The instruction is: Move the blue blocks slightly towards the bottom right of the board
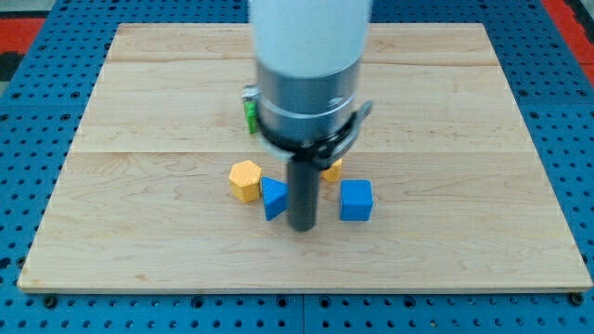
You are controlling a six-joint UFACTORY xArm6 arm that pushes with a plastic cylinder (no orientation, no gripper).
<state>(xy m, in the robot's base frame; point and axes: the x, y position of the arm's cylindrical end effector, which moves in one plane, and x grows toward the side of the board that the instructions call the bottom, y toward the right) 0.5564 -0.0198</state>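
A blue triangular block [273, 199] lies just left of my rod, next to a yellow hexagonal block [245, 180]. A blue cube [355, 200] lies to the right of the rod. My tip [304, 226] rests on the wooden board [139, 111] between the two blue blocks, close against the right side of the triangular one and apart from the cube. A second yellow-orange block [332, 170] peeks out behind the rod, mostly hidden. A green block [250, 115] is partly hidden behind the arm's body.
The arm's wide white and grey body [308, 65] hides the board's upper middle. Blue pegboard [37, 186] surrounds the wooden board on all sides.
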